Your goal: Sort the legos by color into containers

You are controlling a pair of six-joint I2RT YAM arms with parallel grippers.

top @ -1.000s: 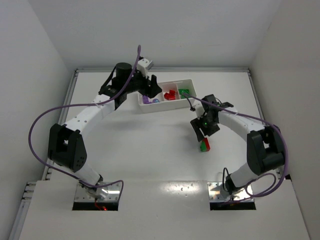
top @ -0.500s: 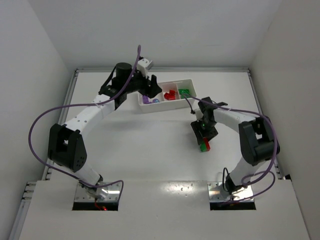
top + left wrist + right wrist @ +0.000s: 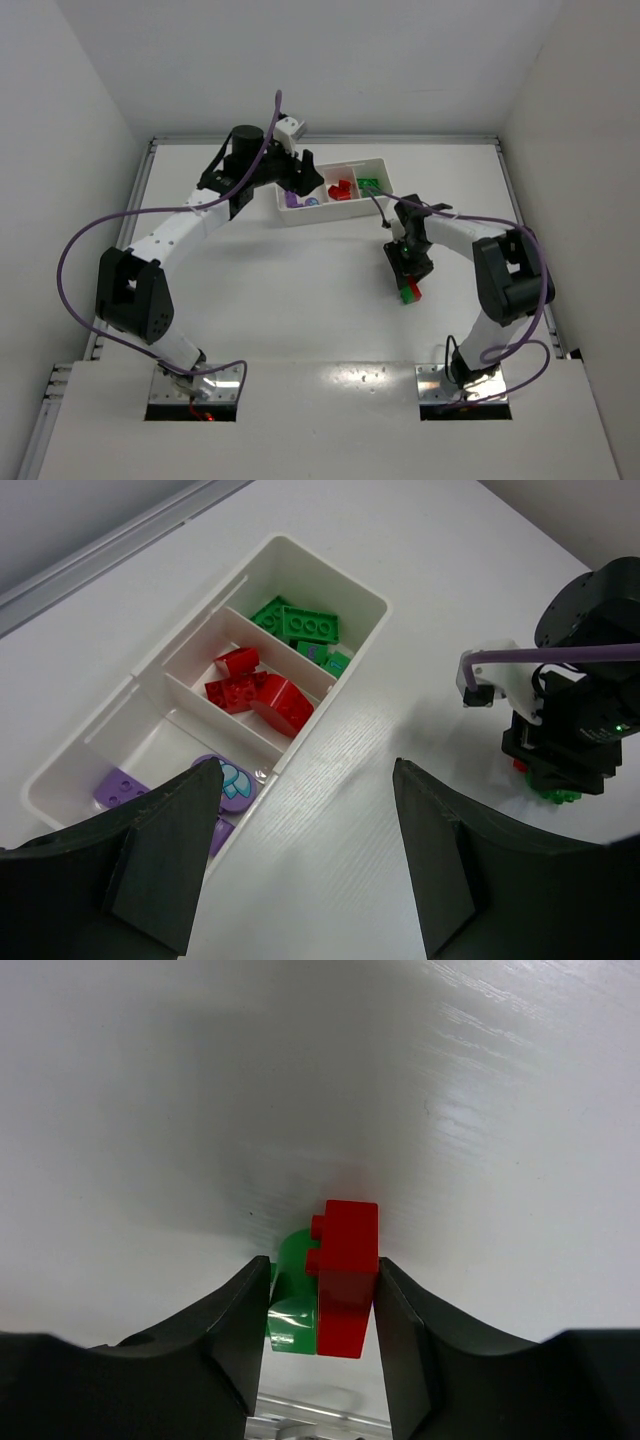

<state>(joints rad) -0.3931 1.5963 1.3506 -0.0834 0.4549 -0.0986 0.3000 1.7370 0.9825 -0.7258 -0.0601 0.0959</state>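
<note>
Stack [image 3: 325, 1285]: we have it between right gripper's fingers, not yet gripped, red-green seam along fingers [image 3: 220, 1340] | tray [image 3: 330, 217] ahead-left | left gripper [image 3: 305, 770] wide.

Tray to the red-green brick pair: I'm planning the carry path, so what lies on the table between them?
Between tray and red-green brick pair, only bare table, clearest in the left wrist view.

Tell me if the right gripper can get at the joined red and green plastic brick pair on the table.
Probably yes: the right gripper straddles the joined red and green plastic brick pair, fingers seemingly touching both sides, nothing blocking.
</note>
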